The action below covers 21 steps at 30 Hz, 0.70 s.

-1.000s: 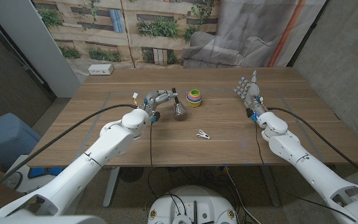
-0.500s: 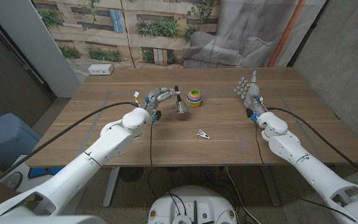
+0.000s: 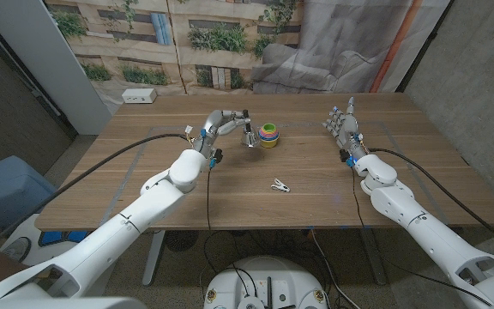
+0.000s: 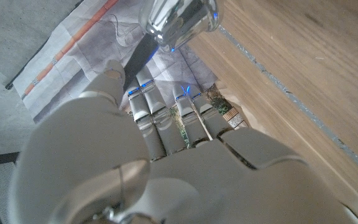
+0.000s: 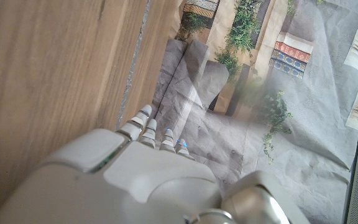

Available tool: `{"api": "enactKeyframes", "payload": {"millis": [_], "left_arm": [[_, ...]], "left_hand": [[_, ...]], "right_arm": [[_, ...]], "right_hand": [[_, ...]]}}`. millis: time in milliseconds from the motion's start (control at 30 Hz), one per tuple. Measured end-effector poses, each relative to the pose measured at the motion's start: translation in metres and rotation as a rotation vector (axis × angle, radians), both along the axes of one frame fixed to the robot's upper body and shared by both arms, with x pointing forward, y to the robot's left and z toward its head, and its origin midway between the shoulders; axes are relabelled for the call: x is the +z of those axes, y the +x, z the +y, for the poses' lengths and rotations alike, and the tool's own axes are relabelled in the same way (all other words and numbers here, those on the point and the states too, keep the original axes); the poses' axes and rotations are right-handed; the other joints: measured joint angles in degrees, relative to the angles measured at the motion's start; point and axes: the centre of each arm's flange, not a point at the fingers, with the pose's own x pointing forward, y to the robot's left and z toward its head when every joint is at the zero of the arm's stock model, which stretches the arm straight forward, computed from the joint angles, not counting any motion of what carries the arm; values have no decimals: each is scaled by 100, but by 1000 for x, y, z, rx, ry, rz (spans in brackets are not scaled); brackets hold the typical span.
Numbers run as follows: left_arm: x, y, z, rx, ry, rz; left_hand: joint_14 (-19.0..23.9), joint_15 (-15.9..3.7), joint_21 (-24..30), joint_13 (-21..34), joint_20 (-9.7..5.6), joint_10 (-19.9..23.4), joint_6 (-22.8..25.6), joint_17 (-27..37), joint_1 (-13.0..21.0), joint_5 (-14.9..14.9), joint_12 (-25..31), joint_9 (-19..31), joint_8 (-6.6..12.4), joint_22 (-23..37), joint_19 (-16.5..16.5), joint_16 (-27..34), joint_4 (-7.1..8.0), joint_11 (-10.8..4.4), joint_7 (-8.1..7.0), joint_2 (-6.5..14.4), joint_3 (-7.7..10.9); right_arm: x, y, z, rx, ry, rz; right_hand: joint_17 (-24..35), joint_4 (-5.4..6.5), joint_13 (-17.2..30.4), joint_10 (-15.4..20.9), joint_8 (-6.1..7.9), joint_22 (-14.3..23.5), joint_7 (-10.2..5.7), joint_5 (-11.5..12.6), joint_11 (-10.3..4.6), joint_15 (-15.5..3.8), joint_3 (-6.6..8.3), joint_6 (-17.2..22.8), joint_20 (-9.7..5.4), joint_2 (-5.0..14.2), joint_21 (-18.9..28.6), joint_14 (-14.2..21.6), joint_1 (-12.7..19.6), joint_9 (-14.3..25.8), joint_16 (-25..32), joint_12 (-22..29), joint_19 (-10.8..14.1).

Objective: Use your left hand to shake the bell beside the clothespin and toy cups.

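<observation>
left hand (image 3: 219,125) grips bell (image 3: 249,135) by handle, lifted off worktop (image 3: 316,184) | beside toy cups (image 3: 268,134) | clothespin (image 3: 280,184) nearer | right hand (image 3: 343,127) empty, fingers apart

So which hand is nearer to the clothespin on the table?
Left. The left hand holds the bell beyond the clothespin; the right hand stands farther off to its right.

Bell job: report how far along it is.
Done: the left hand grips the bell by its black handle and has it raised off the wooden table, next to the stacked toy cups. In hand: the bell hangs in the air. Left: the shaking itself, which cannot be judged here. The clothespin lies untouched; the right hand holds nothing.
</observation>
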Motion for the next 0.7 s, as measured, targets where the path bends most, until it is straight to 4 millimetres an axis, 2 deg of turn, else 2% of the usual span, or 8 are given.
{"api": "enactKeyframes", "payload": {"millis": [133,167,300,333,700], "left_arm": [[8,-9,-4,4,30,-81],[-1,1,3,30,45,-71],[4,-7,1,43,80,-160],[-1,0,6,65,97,-167],[0,-7,6,115,186,-341]], "left_hand": [[0,0,0,-4,0,0,-1,0,34,-1,-2,2,7,0,0,0,22,0,1,5,-24],[0,0,0,-3,0,0,-1,0,34,-1,-2,3,7,0,0,0,22,0,1,5,-24],[0,0,0,3,0,0,-1,0,35,-1,-2,4,7,0,0,0,16,0,1,4,-32],[0,0,0,3,8,-1,-1,0,39,-1,-2,4,7,0,-9,0,16,-1,1,0,-32],[0,0,0,3,21,-21,-10,0,46,-2,-4,3,6,0,-21,0,16,-22,10,-6,-32]], "right_arm": [[0,0,0,0,0,0],[0,0,0,0,0,0],[0,0,0,0,0,0],[0,0,0,0,0,0],[0,0,0,0,0,0]], "right_hand": [[0,0,0,0,0,0,0,0,0,0,0,0,0,0,0,0,0,0,0,0,0],[0,0,0,0,0,0,0,0,0,0,0,0,0,0,0,0,0,0,0,0,0],[0,0,0,0,0,0,0,0,0,0,0,0,0,0,0,0,0,0,0,0,0],[0,0,0,0,0,0,0,0,0,0,0,0,0,0,0,0,0,0,0,0,0],[0,0,0,0,0,0,0,0,0,0,0,0,0,0,0,0,0,0,0,0,0]]}}
